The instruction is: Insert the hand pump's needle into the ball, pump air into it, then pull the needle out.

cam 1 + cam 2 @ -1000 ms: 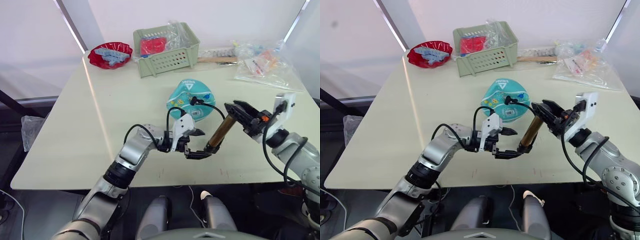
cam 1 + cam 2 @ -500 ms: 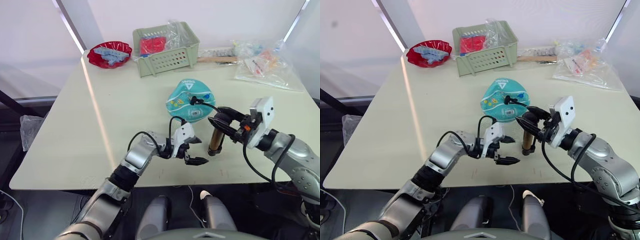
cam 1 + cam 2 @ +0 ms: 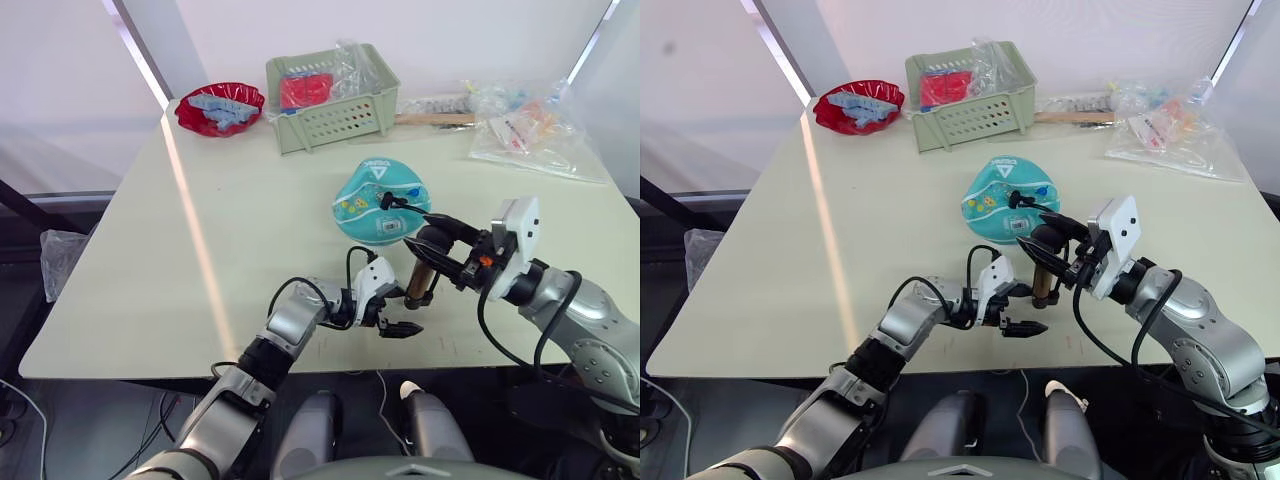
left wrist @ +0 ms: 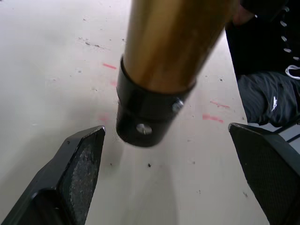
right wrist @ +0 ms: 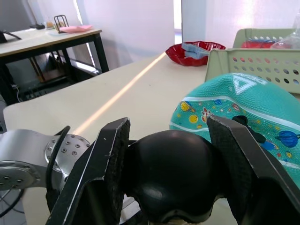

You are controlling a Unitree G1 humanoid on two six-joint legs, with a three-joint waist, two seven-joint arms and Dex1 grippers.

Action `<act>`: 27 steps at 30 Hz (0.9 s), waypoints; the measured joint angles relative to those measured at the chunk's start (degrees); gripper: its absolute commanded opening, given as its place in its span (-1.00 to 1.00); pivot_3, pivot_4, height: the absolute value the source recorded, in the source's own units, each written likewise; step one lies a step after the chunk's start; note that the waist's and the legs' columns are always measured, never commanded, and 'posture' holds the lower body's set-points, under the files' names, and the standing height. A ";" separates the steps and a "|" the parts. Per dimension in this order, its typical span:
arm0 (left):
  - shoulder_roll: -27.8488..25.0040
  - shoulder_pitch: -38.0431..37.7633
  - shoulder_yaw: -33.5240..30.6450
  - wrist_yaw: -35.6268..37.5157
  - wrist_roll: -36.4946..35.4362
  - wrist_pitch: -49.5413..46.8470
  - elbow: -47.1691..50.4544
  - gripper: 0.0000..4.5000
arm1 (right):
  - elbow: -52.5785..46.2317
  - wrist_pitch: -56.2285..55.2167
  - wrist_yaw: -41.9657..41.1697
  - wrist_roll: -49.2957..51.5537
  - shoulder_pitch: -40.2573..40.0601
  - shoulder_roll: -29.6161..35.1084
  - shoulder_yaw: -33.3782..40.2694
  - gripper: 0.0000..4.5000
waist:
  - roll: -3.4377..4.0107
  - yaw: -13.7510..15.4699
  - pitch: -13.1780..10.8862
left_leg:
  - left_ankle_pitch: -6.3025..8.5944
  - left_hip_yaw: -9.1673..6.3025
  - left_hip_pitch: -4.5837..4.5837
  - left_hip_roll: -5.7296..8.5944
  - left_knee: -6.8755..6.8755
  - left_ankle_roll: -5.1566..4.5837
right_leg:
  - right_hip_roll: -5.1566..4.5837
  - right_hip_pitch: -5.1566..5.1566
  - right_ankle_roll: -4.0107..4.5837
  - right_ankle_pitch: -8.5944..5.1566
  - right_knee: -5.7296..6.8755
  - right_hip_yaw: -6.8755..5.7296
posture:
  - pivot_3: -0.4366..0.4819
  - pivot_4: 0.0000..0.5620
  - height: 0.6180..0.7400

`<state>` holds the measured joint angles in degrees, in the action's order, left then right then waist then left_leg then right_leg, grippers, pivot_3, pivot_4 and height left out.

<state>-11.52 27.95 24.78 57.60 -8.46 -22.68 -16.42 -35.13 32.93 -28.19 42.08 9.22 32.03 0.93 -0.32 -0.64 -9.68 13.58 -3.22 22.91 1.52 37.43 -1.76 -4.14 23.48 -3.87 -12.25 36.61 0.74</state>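
Office-like test room: plain white walls, pale worktable [image 3: 200,200] with cluttered far edge, dark-legged desk [image 5: 42,40] beyond.

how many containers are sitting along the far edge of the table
2: a glossy red plastic bowl at the far left corner, and a pale green slotted plastic basket just to its right. Clear plastic bags further right may hide more.

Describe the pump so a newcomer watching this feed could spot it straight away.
Start at the teal ball in the middle of the table. Just nearer the robot stands the pump, a slim brass-gold tube with its black handle gripped by the right tool and a thin black hose running to the ball. Nothing else there is metallic gold.
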 measured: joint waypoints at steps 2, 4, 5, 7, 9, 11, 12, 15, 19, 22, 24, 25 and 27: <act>0.28 0.11 -0.02 0.16 0.00 0.27 -0.53 0.98 | 0.00 0.36 0.01 0.14 0.00 -0.03 0.04 -0.07 | 0.00 -0.03 0.00 | 0.00 0.00 0.00 0.00 0.00 0.00 | 0.00 0.00 0.01 0.00 0.00 0.00 | -0.05 -0.47 0.95; 0.87 0.11 -0.02 0.19 -0.01 0.47 -0.91 0.98 | 0.00 0.48 0.01 0.19 0.00 -0.08 0.06 -0.07 | 0.00 -0.01 0.00 | 0.00 -0.01 0.00 0.00 0.00 0.00 | 0.00 0.00 0.01 0.00 0.00 0.00 | -0.05 -0.47 0.95; 1.08 0.12 -0.05 0.19 -0.07 0.52 -1.05 0.88 | 0.00 0.50 0.01 0.24 0.00 -0.11 0.06 -0.07 | 0.00 -0.01 0.00 | 0.00 0.00 0.00 0.00 0.00 0.00 | 0.00 0.00 0.01 0.00 0.00 0.00 | -0.05 -0.47 0.95; 1.42 0.12 -0.23 0.18 -0.13 0.58 -1.10 0.71 | 0.00 0.54 0.01 0.39 0.00 -0.12 0.06 -0.07 | 0.00 -0.02 0.00 | 0.00 -0.01 0.00 0.00 0.00 0.00 | 0.00 0.00 0.01 0.00 0.00 0.00 | -0.05 -0.47 0.95; 1.82 0.14 -0.64 0.11 -0.15 0.82 -1.16 0.32 | 0.00 0.56 0.01 0.59 0.00 -0.14 0.06 -0.07 | 0.00 -0.01 0.00 | 0.00 -0.01 0.00 0.00 0.00 0.00 | 0.00 0.00 0.01 0.00 0.00 0.00 | -0.05 -0.47 0.95; 2.00 0.21 -1.24 -0.03 -0.13 1.12 -1.59 -0.10 | 0.00 0.57 -0.04 0.91 0.00 -0.15 0.06 -0.07 | 0.00 -0.04 0.00 | 0.00 -0.01 0.00 0.00 0.00 0.00 | 0.00 0.00 0.01 0.00 0.00 0.00 | -0.05 -0.47 0.95; 2.01 0.25 -1.62 -0.12 -0.13 1.19 -1.92 -0.26 | -0.01 0.57 -0.06 1.00 0.00 -0.15 0.06 -0.07 | 0.00 -0.04 0.00 | 0.00 -0.01 -0.01 0.00 0.00 0.00 | 0.01 0.00 0.01 0.00 0.00 0.00 | -0.05 -0.47 0.95; 2.43 0.23 -1.44 -0.03 0.46 2.49 -2.18 -0.49 | 0.08 0.56 0.12 1.08 0.20 -0.21 0.60 -0.07 | 0.00 0.04 0.00 | 0.00 0.00 0.00 0.00 0.00 0.00 | 0.00 0.00 0.01 0.01 0.00 0.00 | -0.05 -0.47 0.95; 2.74 0.20 -1.40 -0.14 1.48 4.23 -2.31 -0.50 | 0.05 0.55 0.02 1.17 0.23 -0.21 1.16 -0.07 | -0.01 -0.01 0.00 | 0.00 0.00 0.00 0.00 0.00 0.00 | 0.00 0.00 0.01 0.01 0.00 0.00 | -0.05 -0.47 0.95; 2.70 -0.27 -1.33 -0.38 2.14 5.88 -2.39 -0.51 | -0.17 0.52 -0.30 1.33 -0.32 -0.21 1.60 -0.07 | -0.01 0.01 0.00 | 0.00 -0.01 0.00 -0.01 0.00 0.00 | 0.01 0.00 0.02 0.01 0.01 -0.01 | -0.05 -0.47 0.95; 2.59 -0.85 -1.19 -0.40 2.71 7.26 -2.51 -0.51 | -0.60 0.36 -0.62 1.19 -1.17 -0.15 1.74 -0.07 | -0.01 0.02 0.00 | 0.00 0.00 0.00 -0.01 0.00 0.00 | 0.00 0.00 0.02 0.01 0.01 0.01 | -0.05 -0.47 0.95; 2.54 -1.10 -0.97 -0.40 2.85 7.85 -2.62 -0.51 | -0.80 0.24 -0.78 1.12 -1.63 -0.09 1.75 -0.07 | 0.00 0.03 0.00 | 0.00 0.00 0.00 0.00 0.00 0.00 | 0.00 0.00 0.02 0.01 0.01 0.01 | -0.05 -0.47 0.95; 2.43 -1.36 0.03 -0.55 4.10 9.85 -3.62 -0.51 | -1.09 -0.92 -2.02 -0.06 -3.69 0.23 1.75 -0.07 | -0.01 0.08 0.00 | 0.00 0.01 0.00 0.00 0.00 0.00 | -0.01 0.00 0.01 0.01 0.01 0.01 | -0.05 -0.47 0.95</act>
<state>-9.09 26.58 24.81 57.05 -4.35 -12.83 -20.04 -36.21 32.02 -30.21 42.01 5.53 32.26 2.68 -0.32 -0.56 -9.68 13.58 -3.21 22.91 1.52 37.43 -1.76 -4.15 23.48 -3.85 -12.24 36.62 0.75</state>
